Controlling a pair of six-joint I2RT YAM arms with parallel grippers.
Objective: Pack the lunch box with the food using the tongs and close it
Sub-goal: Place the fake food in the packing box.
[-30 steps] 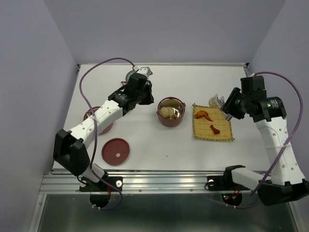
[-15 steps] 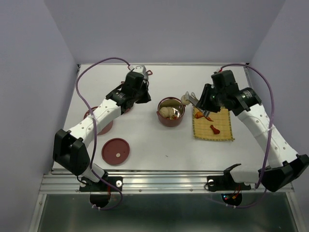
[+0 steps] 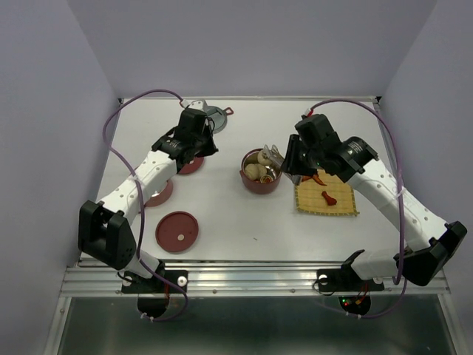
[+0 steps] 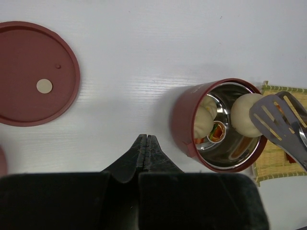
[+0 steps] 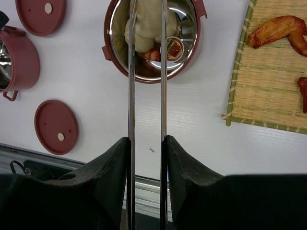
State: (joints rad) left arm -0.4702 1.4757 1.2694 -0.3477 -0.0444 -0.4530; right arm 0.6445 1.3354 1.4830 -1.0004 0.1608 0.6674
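Right pincer (image 5: 146, 143) clamped on the tongs (image 5: 131, 86). Tong tips sit over the open lunch box bowl (image 4: 183, 120) mid-desk, with a beige bun (image 4: 243, 115) between them. More food lies inside, too small to tell apart. Left pincer (image 4: 145, 143) together, empty, above bare white desk (image 3: 222, 214). Second bowl (image 5: 21, 57) mostly hidden under the left arm in the top view. Flat red lid (image 3: 170, 225) near the front edge. Fried wing (image 5: 280, 31) on the yellow woven mat (image 5: 268, 96); drumstick cut off at the right wrist frame edge. Lavender walls.
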